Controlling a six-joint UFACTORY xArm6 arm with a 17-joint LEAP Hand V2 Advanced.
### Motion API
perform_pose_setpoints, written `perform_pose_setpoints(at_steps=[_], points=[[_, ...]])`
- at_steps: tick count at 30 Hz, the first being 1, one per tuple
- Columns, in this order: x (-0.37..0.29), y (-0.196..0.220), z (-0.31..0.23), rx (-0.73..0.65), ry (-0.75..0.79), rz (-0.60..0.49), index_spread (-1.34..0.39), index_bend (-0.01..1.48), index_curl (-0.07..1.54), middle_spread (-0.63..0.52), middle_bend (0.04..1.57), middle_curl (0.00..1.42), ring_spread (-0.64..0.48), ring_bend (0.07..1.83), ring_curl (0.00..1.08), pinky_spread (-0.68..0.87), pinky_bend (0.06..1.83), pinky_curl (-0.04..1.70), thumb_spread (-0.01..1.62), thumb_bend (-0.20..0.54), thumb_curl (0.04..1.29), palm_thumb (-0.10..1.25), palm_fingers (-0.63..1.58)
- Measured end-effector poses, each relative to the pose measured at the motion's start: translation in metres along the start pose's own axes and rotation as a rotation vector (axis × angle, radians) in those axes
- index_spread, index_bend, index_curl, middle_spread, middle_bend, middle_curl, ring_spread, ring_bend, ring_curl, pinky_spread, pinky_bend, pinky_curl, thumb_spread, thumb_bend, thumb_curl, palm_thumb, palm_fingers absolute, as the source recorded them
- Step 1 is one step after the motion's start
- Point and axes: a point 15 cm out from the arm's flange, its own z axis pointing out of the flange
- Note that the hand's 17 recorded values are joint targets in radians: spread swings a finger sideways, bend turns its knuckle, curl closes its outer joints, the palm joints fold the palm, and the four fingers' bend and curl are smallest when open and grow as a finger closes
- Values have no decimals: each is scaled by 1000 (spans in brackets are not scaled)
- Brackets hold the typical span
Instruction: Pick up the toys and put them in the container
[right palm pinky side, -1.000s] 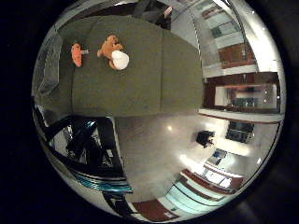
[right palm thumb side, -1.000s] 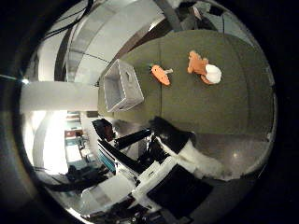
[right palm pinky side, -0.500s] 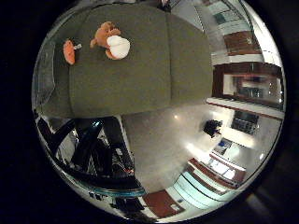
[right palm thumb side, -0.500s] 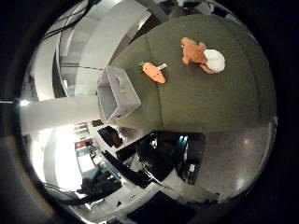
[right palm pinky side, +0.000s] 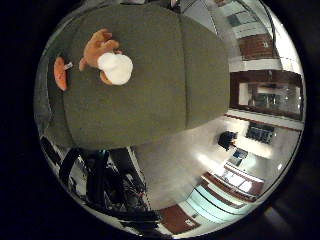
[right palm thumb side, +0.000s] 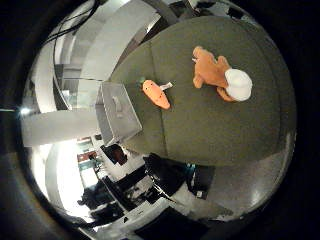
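A brown plush toy with a white round end (right palm thumb side: 222, 75) lies on the green table (right palm thumb side: 210, 130). An orange carrot-like toy (right palm thumb side: 155, 94) lies beside it on the table, between the plush and a grey open container (right palm thumb side: 118, 112) at the table's edge. The right little finger side palm view shows the plush toy (right palm pinky side: 106, 58) and the orange toy (right palm pinky side: 60, 72) on the table (right palm pinky side: 150, 90). The palm is above the table, some way from the toys.
Past the table's edge is a shiny floor (right palm pinky side: 190, 160) with dark frame parts (right palm thumb side: 150, 175) below. A room with wooden doors (right palm pinky side: 262, 98) and shelving lies beyond.
The camera has moved closer over the table. The toys and the container look larger now. The toys themselves have not moved.
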Motion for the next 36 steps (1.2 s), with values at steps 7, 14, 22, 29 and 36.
perform_pose_setpoints(at_steps=[7,14,22,29,36], points=[[7,-30,37,-7,-3,1,-168,161,278,144,236,342,177,388,255,323,640,51,1091,-23,272,390,126],[16,-49,74,-15,-6,12,-167,160,279,141,240,343,178,387,251,323,634,50,1091,-22,276,399,131],[22,-55,107,-35,-15,17,-161,163,284,143,240,341,178,387,248,323,626,49,1091,-22,278,401,138],[22,-43,132,-68,-27,19,-160,161,285,146,243,341,178,382,244,323,621,47,1099,-23,276,404,146],[16,-40,155,-100,-37,18,-161,163,286,148,252,341,188,395,245,327,616,44,1097,-22,277,419,187]])
